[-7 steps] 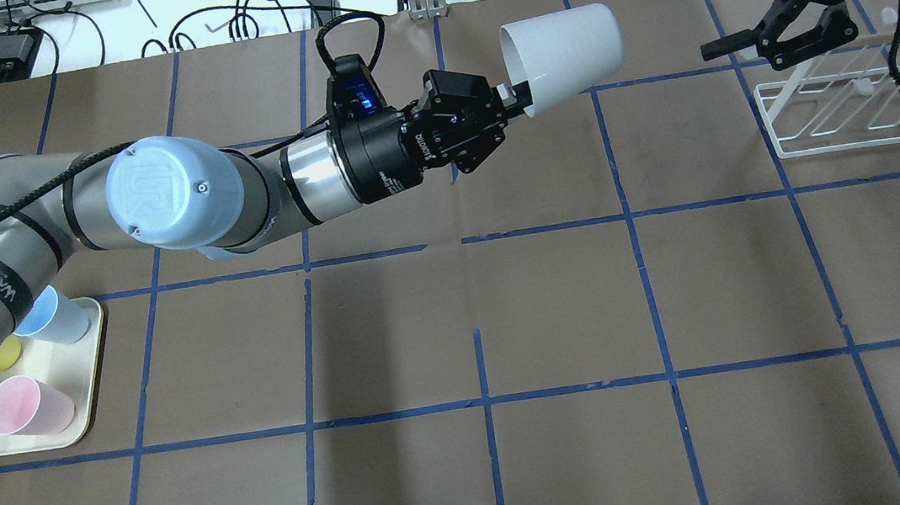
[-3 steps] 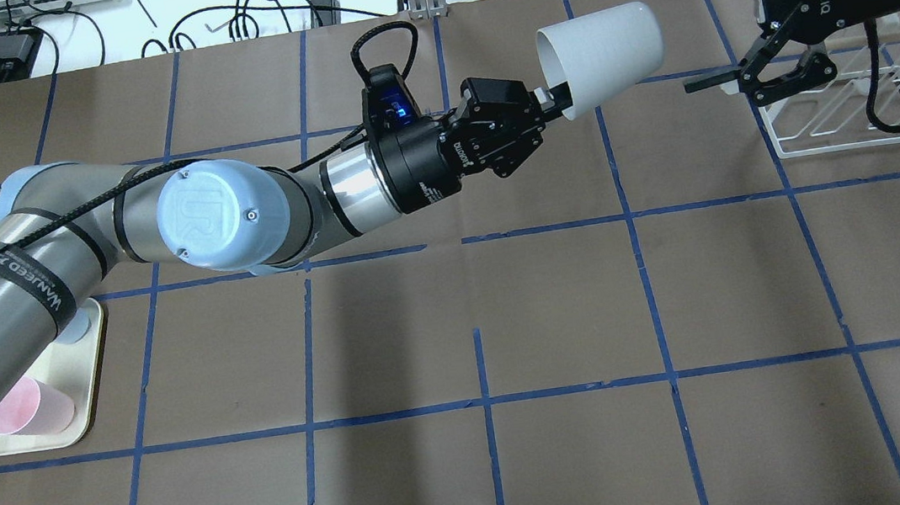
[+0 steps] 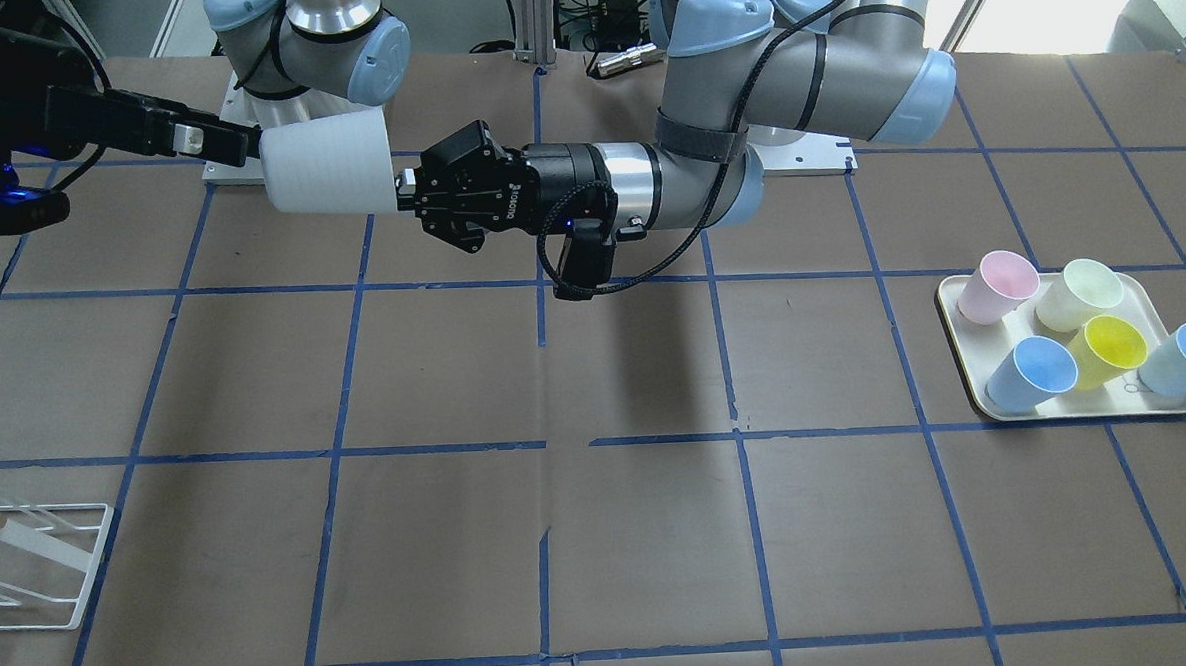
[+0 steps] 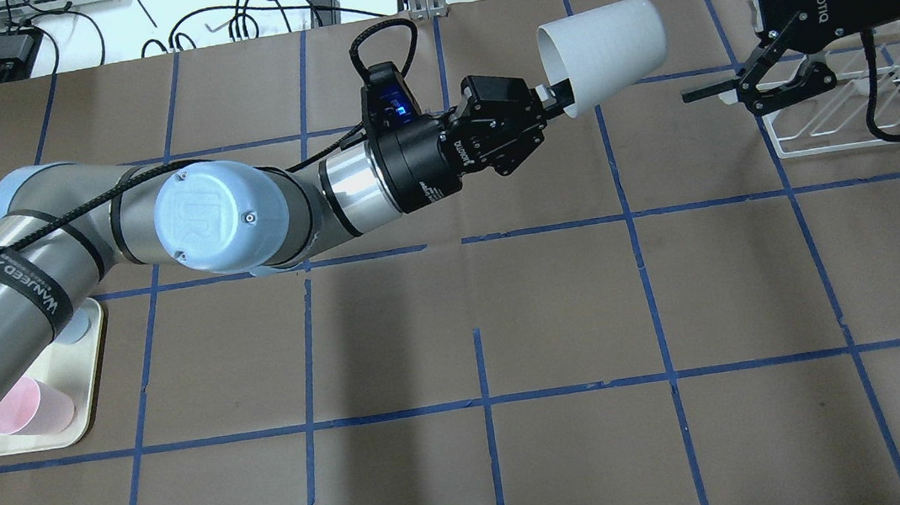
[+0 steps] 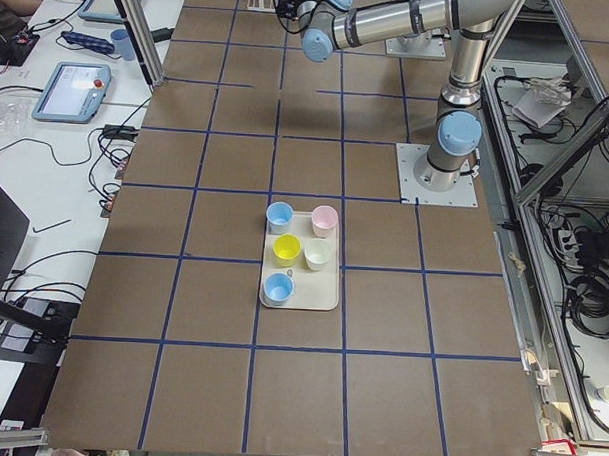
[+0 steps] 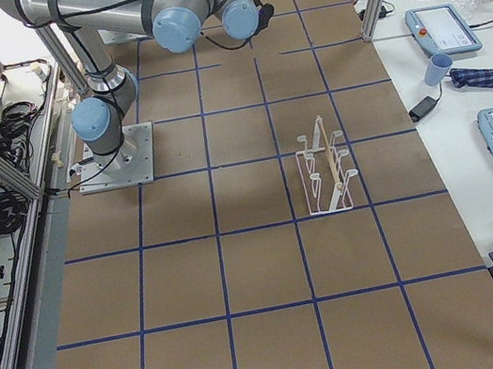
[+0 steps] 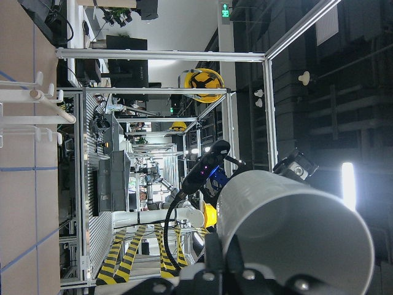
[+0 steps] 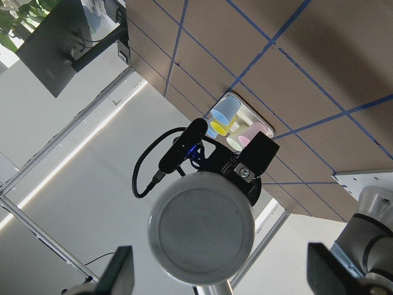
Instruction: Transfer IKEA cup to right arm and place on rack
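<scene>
My left claw (image 4: 551,97) is clamped on the rim of the pale grey cup (image 4: 604,44), one finger inside the mouth and one outside. The pale grey cup hangs in the air on its side, above the table (image 4: 575,458). Its mouth faces the left claw and its flat base points at the right claw (image 4: 674,37). The left arm (image 4: 225,214) reaches across toward the robot's right side.

The right claw is spread wide and grips nothing. In the overhead view its two fingertips sit about level with the cup's base, one on each side, with a gap to the cup on both. My right wrist camera agrees: the round base fills the middle, and the two fingers stand at the lower corners, apart from it. In the front view one finger seems to meet the edge of the base, but I cannot tell from there whether it touches.

The white wire rack (image 6: 327,170) stands on the table on the robot's right side, well apart from the cup. The cream tray (image 3: 1087,415) sits on the robot's left side. It carries a pink cup (image 3: 996,285), a cream-green cup (image 3: 1077,292), a yellow cup (image 3: 1112,345) and two blue cups (image 3: 1030,372), all mouths up.
</scene>
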Motion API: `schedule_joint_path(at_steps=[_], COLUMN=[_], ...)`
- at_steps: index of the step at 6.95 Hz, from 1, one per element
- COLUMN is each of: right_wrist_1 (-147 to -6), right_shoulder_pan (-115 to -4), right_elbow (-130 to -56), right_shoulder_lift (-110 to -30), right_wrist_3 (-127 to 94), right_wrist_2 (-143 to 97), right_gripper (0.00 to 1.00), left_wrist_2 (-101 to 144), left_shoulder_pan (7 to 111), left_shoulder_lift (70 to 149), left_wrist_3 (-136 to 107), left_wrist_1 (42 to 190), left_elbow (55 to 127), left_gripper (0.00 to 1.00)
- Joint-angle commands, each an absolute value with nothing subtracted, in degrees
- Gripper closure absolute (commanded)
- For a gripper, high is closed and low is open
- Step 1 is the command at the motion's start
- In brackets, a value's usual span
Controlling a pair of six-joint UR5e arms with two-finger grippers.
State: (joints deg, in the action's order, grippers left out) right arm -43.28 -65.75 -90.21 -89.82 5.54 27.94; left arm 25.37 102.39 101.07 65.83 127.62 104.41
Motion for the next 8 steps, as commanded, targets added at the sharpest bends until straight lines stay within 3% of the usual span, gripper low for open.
schedule_joint_path(at_steps=[1,6,7,8], right_wrist_1=[-43.68,-45.79,-45.79,-45.88], right_shoulder_pan=[-66.27,-68.91,-68.91,-68.99], right_elbow=[-90.18,-90.09,-90.0,-89.74], right_shoulder_lift=[-89.56,-89.47,-89.47,-89.47], right_wrist_3=[5.54,5.71,5.71,5.71], right_wrist_2=[27.68,27.86,27.86,27.86], right_gripper=[0.0,0.0,0.02,0.12], left_wrist_2=[25.14,25.14,25.14,25.14], left_shoulder_pan=[102.39,102.39,102.39,102.39], left_shoulder_lift=[100.81,100.72,100.81,100.72], left_wrist_3=[65.83,65.83,65.83,65.83], left_wrist_1=[127.53,127.44,127.35,127.35], left_elbow=[104.41,104.41,104.41,104.41], left_gripper=[1.0,1.0,1.0,1.0])
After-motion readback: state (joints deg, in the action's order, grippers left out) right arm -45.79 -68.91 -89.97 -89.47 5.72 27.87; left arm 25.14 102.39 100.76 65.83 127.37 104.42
